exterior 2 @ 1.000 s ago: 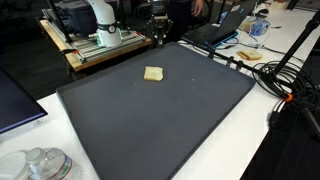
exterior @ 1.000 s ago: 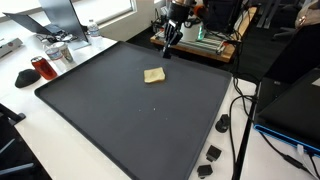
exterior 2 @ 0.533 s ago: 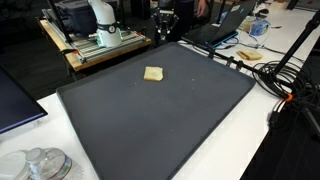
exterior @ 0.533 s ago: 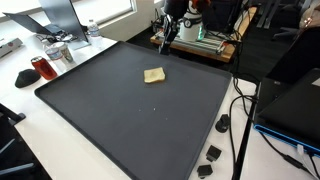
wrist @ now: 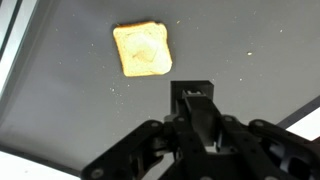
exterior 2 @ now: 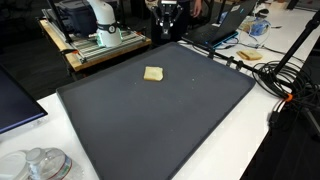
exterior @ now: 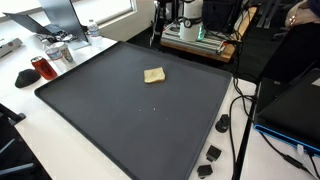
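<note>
Pale toast [wrist: 141, 49] lying flat, untouched, toward the far edge of the mat [exterior: 130, 120]; gripper [exterior 2: 168, 14] raised above that edge, fingers partly closed on a small black block.

The claw [exterior 2: 168, 14] is rising away from the far edge of the dark mat [exterior 2: 160, 120]. A second ago it was hanging lower over that edge, its fingertips well clear of the surface; half a second ago it was already higher. Now, in both exterior views, it is sitting up near the top of the picture [exterior: 168, 8], partly cut off by the frame, well apart from the mat. It is also drifting slightly sideways along that far edge. The person's hand [exterior: 296, 14] at the top corner is shifting a little as well.
</note>
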Tool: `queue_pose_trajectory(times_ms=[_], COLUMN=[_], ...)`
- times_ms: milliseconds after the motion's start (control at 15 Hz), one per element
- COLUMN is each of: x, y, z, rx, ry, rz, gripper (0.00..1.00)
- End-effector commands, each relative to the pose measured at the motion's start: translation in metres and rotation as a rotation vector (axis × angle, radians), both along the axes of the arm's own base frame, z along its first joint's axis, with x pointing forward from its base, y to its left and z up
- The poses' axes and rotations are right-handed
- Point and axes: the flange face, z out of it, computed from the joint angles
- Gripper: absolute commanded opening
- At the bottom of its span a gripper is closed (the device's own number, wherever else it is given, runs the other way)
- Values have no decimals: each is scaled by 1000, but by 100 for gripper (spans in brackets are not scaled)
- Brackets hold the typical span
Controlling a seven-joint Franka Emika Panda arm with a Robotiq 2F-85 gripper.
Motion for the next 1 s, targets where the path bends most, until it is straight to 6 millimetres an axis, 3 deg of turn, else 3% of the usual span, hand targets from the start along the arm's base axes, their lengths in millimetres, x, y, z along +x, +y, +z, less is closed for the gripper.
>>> queue_pose_trajectory(times_ms=[0, 467, 933], x=[-5, -41, -74], y=[-18, -51, -70], z=[-2, -19, -7], rx=[24, 25, -104], ry=[-22, -22, -9], rz=[128, 396, 624], gripper=[5, 5, 5])
